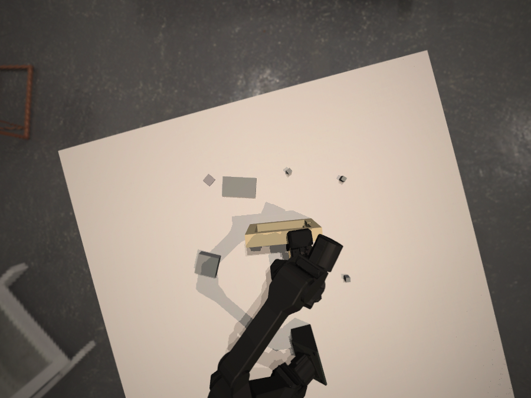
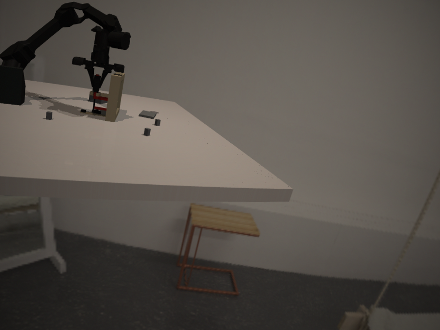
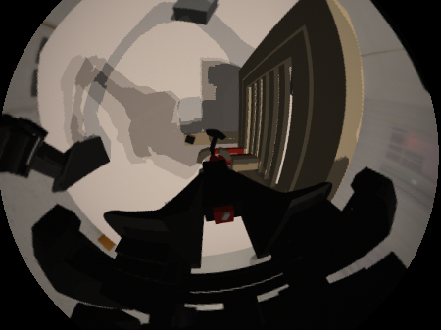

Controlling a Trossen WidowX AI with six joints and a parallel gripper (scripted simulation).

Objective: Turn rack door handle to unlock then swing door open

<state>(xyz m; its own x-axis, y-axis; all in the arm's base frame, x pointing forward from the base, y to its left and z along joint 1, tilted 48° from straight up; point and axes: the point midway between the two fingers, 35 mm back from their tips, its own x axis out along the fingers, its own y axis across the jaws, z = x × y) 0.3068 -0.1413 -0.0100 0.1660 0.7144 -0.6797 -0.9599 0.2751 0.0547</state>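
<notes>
The beige rack stands upright on the table. Its slatted front shows at the right of the wrist view, and the door looks flush with the frame. The upright handle has a red top and stands in front of the rack, with red brackets joining it to the rack side. My gripper points down and is shut on the handle, below its red top. The arm hides the handle and fingers in the top view.
A grey block stands left of the rack. A flat grey plate and a small thin square lie behind it. Small grey cubes stand behind and to the right.
</notes>
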